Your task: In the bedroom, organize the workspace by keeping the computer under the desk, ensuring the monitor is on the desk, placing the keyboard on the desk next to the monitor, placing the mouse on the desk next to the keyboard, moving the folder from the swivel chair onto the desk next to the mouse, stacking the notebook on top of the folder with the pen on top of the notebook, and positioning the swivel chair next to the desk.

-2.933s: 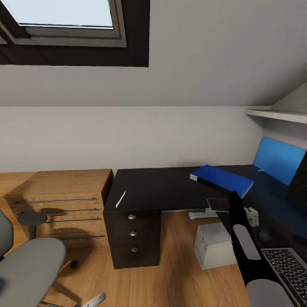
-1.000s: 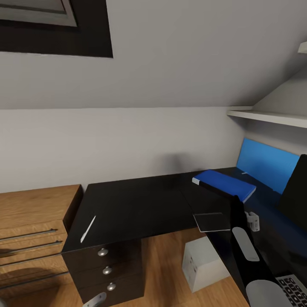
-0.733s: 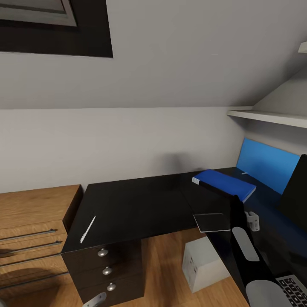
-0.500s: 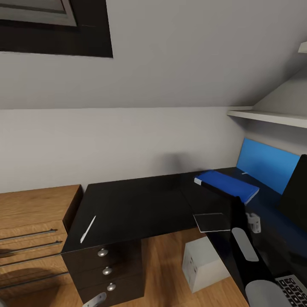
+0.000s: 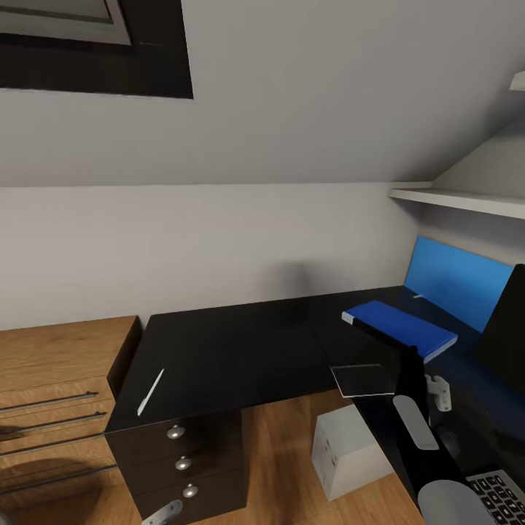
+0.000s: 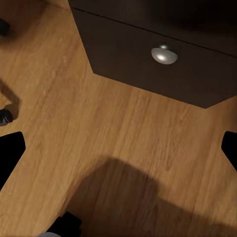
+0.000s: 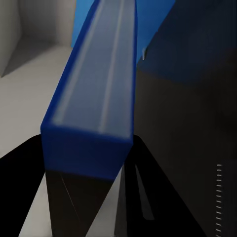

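Attic room with sloped grey walls, glossy black L-shaped table (image 5: pixel 240 350) over a wood floor (image 6: pixel 123 148). Right fingers (image 7: pixel 64 197) are clamped on the blue folder (image 5: pixel 399 328), held just above the table. Notebook (image 5: pixel 362 380) and white pen (image 5: pixel 151 391) lie on it. Left fingers (image 6: pixel 10 153) are spread apart.

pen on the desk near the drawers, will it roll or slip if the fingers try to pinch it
The pen is a slim white stick lying flat on the glossy black desk, so it would probably skid or roll when nudged. It looks light and thin, leaving little height to pinch. It lies close to the desk's front edge, so a push could possibly send it off.
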You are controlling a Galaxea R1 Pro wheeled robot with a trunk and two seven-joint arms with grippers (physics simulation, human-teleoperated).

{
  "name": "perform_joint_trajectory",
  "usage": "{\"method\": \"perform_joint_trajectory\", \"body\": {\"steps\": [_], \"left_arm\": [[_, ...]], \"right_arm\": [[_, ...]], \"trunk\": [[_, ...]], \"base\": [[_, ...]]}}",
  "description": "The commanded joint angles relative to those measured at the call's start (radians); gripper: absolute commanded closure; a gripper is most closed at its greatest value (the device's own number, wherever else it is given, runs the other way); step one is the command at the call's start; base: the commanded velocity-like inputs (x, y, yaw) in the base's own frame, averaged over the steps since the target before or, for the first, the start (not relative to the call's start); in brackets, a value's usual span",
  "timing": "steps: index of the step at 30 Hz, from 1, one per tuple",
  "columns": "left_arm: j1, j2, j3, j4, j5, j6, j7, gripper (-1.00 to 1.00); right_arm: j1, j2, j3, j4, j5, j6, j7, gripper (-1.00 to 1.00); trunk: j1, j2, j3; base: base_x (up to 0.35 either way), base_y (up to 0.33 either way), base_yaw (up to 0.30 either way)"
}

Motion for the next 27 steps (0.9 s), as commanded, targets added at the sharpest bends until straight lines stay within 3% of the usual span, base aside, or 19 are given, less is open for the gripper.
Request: {"method": "perform_joint_trajectory", "body": {"steps": [1,18,27], "left_arm": [[-0.001,0.000,-0.009,0.000,0.010,-0.005,0.005,-1.00],[-0.001,0.000,-0.007,-0.005,0.008,-0.005,0.005,-1.00],[-0.001,-0.001,-0.007,-0.008,0.008,-0.006,0.005,-1.00]], "right_arm": [[-0.001,0.000,0.002,0.000,-0.004,-0.003,-0.002,1.00],[-0.001,0.005,0.003,-0.010,-0.019,0.001,0.005,1.00],[-0.001,0.003,0.004,-0.011,-0.057,0.002,0.005,1.00]], "trunk": [[0.000,-0.001,-0.001],[0.000,-0.001,-0.001],[0.035,-0.064,-0.029]], "base": [[0.000,0.000,0.000],[0.000,0.000,0.000],[0.000,0.000,0.000]]}}
